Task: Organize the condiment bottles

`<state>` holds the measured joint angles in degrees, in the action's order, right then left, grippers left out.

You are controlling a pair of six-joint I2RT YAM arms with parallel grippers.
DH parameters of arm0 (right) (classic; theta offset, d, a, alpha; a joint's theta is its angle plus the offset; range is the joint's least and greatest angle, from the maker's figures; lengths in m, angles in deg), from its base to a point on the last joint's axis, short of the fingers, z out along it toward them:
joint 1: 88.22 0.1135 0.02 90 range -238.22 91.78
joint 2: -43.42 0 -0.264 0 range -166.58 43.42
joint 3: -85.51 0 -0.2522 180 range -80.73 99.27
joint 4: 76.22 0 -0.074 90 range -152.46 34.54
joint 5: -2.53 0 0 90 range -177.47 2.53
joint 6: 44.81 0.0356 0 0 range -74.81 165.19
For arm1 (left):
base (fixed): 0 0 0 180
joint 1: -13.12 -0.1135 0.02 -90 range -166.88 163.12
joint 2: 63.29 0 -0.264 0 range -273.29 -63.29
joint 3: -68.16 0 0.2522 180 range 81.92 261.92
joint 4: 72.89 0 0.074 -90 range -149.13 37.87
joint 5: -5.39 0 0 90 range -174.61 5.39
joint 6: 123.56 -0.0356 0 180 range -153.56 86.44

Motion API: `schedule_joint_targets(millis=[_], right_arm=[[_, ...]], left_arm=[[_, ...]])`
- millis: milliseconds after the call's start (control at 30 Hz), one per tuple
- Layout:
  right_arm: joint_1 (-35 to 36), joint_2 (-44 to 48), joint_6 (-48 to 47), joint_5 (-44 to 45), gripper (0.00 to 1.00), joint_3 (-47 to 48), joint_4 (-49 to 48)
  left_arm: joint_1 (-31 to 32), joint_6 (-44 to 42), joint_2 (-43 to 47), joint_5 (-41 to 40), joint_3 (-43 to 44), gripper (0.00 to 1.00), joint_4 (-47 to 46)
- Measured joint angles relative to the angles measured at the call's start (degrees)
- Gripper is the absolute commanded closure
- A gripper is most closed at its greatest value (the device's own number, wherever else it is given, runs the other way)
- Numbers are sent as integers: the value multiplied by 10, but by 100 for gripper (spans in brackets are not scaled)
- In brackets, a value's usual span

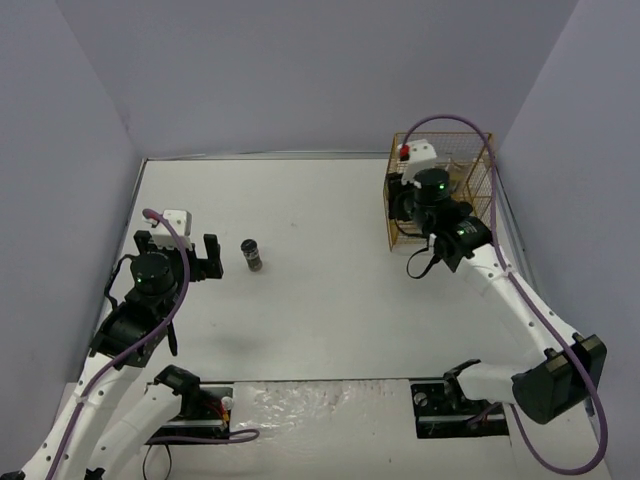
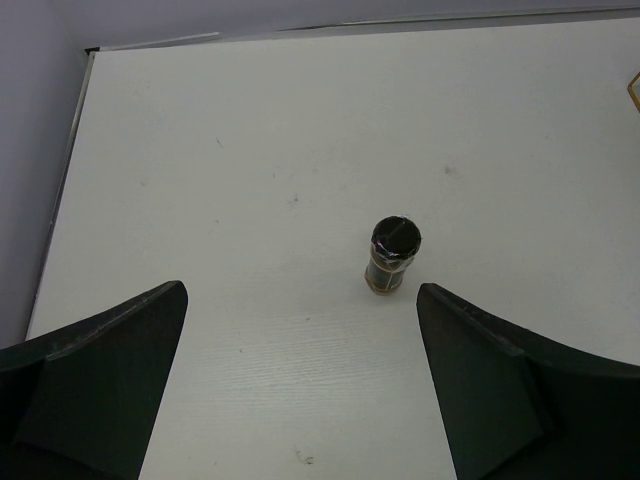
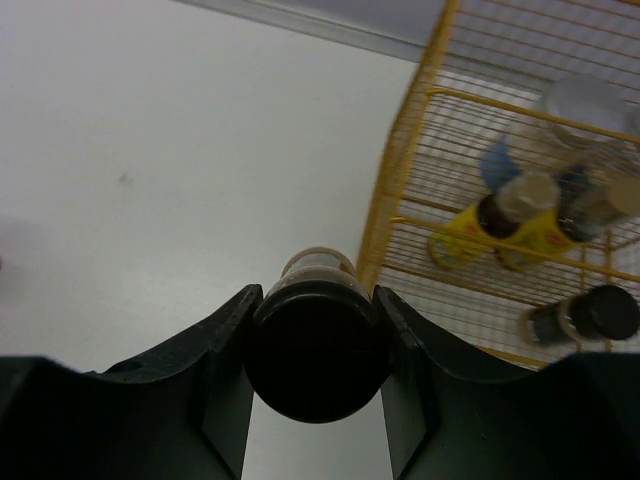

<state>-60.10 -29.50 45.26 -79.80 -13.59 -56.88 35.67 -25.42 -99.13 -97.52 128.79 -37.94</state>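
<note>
My right gripper (image 3: 315, 335) is shut on a short dark jar with a black lid (image 3: 316, 355), just left of the yellow wire rack (image 3: 415, 190). Inside the rack are a white jar with a grey lid (image 3: 590, 100), two yellow-labelled bottles (image 3: 470, 232) and a dark black-lidded jar (image 3: 590, 315). In the top view the right gripper (image 1: 405, 205) sits at the rack's (image 1: 482, 150) left front corner, and the jar it holds is hidden there. Another dark jar (image 1: 253, 255) (image 2: 393, 255) stands upright on the table, just ahead and right of my open left gripper (image 1: 178, 250) (image 2: 300, 300).
Grey walls close the white table (image 1: 330, 210) on three sides. The rack stands in the back right corner. Cables and mounting plates (image 1: 300, 405) lie along the near edge between the arm bases.
</note>
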Motion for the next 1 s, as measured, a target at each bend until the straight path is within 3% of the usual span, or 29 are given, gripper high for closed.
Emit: schedule_joint_targets(millis=[267, 633, 833, 933, 1000], right_arm=[[-178, -10, 31, 0, 83, -9, 10], [-231, -139, 53, -16, 80, -33, -46], [-240, -175, 64, -19, 64, -60, -74], [-243, -187, 68, -19, 50, -65, -86], [-244, -188, 72, -20, 35, -65, -92]], left_arm=[[0, 0, 1, 0, 0, 3, 0], [0, 0, 5, 0, 0, 3, 0], [0, 0, 5, 0, 0, 3, 0], [0, 0, 6, 0, 0, 3, 0], [0, 0, 6, 0, 0, 3, 0]])
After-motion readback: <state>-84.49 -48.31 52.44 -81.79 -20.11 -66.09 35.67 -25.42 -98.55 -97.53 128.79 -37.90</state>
